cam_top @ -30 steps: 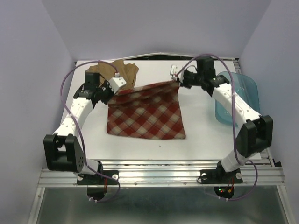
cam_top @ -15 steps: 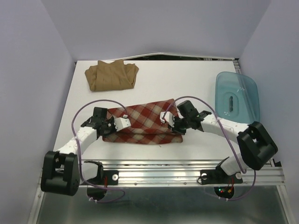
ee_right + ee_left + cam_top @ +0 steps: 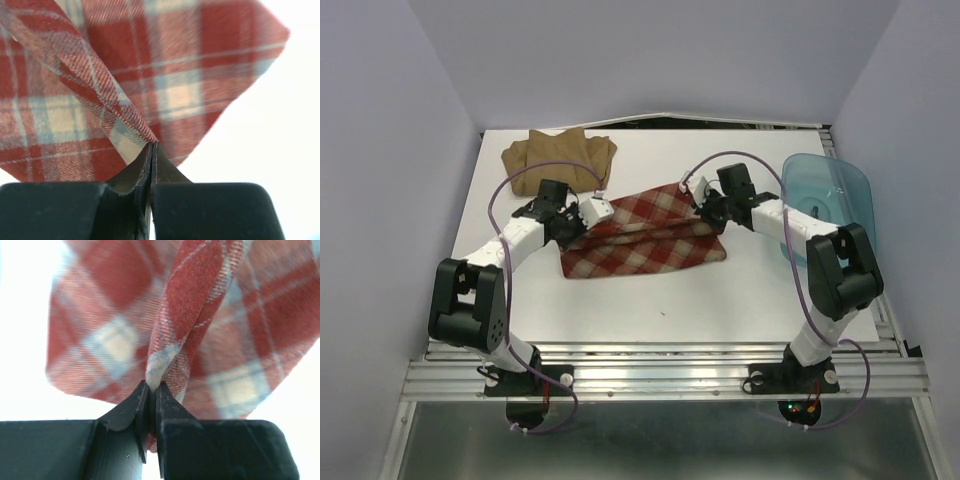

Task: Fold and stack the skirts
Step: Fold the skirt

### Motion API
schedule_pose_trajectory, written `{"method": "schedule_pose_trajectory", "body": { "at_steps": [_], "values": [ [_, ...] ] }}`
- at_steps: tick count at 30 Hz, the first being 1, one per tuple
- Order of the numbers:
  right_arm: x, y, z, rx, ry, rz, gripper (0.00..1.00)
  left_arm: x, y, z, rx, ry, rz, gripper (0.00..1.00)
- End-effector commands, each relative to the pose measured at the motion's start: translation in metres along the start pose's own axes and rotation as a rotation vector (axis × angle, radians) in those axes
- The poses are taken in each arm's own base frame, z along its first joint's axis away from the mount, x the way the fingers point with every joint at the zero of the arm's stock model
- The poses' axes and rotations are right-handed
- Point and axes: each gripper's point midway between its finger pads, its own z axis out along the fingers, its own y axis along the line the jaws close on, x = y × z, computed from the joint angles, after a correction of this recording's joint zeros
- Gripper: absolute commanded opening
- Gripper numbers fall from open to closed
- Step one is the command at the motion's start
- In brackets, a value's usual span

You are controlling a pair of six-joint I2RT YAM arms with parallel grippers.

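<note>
On the white table between lilac walls, both pairs of jaws pinch the plaid skirt.

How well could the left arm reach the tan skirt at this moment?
Probably yes, but not at once. The tan skirt lies just beyond the left tool, with nothing between them. However, that tool is shut on a fold of the plaid skirt, so it must release first.
</note>
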Motion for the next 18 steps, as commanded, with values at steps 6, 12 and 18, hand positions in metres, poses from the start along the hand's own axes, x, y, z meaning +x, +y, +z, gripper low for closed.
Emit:
{"method": "schedule_pose_trajectory", "body": {
  "at_steps": [6, 12, 18],
  "values": [
    [-0.051, -0.021, -0.063, 0.023, -0.114, -0.064, 0.01, -0.043, 0.033, -0.058, -0.082, -0.057, -0.045, 0.0],
    [-0.005, 0.036, -0.059, -0.116, -0.061, -0.087, 0.01, 0.002, -0.029, -0.05, 0.019, 0.031, 0.046, 0.0],
    [0.037, 0.064, -0.032, -0.179, 0.083, -0.057, 0.58, 0.026, -0.069, -0.024, 0.132, 0.086, 0.054, 0.76]
  ]
}}
